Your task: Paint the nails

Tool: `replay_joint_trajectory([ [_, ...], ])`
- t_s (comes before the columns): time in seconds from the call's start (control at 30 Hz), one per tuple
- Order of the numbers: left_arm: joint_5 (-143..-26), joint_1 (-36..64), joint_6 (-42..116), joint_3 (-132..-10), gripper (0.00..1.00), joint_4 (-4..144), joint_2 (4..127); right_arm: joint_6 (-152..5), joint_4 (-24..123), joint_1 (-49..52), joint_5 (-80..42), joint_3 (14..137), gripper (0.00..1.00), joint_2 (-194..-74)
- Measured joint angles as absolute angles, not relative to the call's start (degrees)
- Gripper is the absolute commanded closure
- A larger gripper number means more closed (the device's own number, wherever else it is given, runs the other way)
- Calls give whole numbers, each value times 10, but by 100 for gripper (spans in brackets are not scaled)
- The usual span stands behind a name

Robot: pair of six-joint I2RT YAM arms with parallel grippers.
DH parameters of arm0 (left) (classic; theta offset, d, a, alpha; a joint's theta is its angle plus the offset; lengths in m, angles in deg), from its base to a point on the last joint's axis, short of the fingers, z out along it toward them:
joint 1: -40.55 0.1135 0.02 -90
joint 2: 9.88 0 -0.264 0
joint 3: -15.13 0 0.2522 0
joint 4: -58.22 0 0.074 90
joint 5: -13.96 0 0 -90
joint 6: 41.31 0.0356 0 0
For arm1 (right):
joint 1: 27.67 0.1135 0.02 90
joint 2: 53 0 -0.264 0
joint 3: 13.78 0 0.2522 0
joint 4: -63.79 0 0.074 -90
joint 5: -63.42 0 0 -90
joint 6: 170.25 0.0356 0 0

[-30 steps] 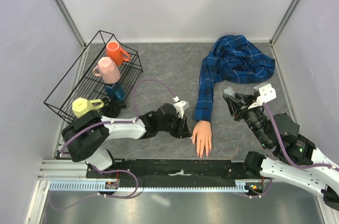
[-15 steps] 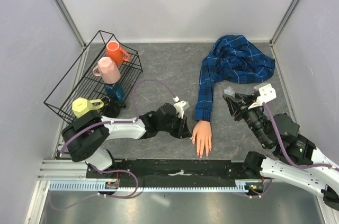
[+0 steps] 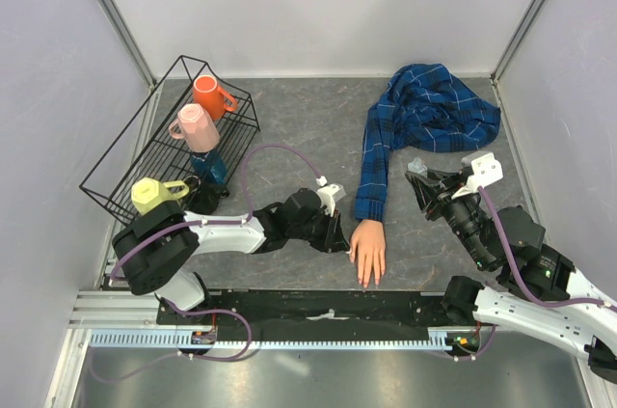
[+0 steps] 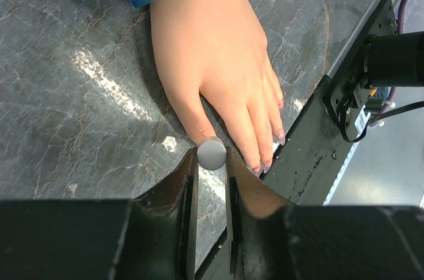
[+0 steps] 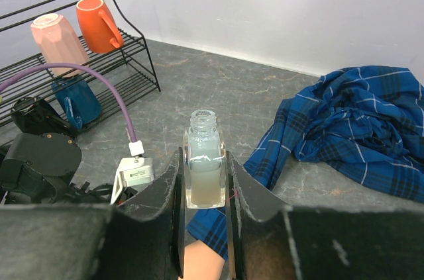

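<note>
The pale peach mannequin hand (image 3: 367,249) lies palm down at the near edge of the table, its blue plaid sleeve (image 3: 371,167) trailing back to a heap of cloth. In the left wrist view the hand (image 4: 212,48) shows small nails (image 4: 279,136) at the fingertips. My left gripper (image 3: 337,234) is at the hand's thumb side, shut on a round grey-white brush cap (image 4: 212,154) seen end-on over the thumb tip; the brush itself is hidden. My right gripper (image 3: 416,176) is right of the sleeve, shut on a small clear open bottle (image 5: 204,161) held upright.
A black wire rack (image 3: 116,167) at the left holds an orange mug (image 3: 210,95), a pink mug (image 3: 198,128), a yellow mug (image 3: 154,194) and a blue one (image 3: 210,169). A black strip (image 3: 318,307) runs along the near edge just below the fingers. Walls enclose three sides.
</note>
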State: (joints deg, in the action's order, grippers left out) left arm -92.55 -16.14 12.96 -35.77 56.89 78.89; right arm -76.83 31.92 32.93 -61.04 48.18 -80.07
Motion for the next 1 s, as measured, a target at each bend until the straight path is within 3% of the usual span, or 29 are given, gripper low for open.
replay_joint_trajectory([
  [1.0, -931, -162, 129, -358, 98, 566, 797, -768, 319, 329, -609, 482, 100, -801],
])
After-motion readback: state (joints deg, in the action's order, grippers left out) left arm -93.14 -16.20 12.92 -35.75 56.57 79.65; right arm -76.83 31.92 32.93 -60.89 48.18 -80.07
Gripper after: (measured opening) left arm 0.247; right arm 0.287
